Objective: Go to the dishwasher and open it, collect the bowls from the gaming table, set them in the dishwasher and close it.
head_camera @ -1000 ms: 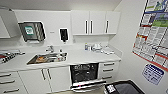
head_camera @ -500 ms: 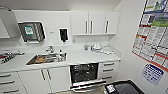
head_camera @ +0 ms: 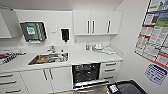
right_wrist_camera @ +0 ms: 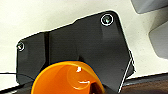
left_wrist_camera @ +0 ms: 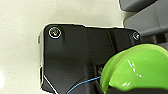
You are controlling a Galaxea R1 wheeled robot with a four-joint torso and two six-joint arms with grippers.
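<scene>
Two bowls in the wrist views: green bowl (left_wrist_camera: 136, 68) close against the left wrist, orange bowl (right_wrist_camera: 67, 78) close against the right wrist. Both look empty inside, glossy highlights only. Can't tell whether either pincer is apart, together or clamped; fingers not readable. Dishwasher (head_camera: 86, 75) sits under the counter (head_camera: 82, 57), between white cabinet doors and a drawer stack, door dropped open toward the camera, dark racks visible inside. Sink (head_camera: 47, 58) on the counter holds some items, unclear what.
</scene>
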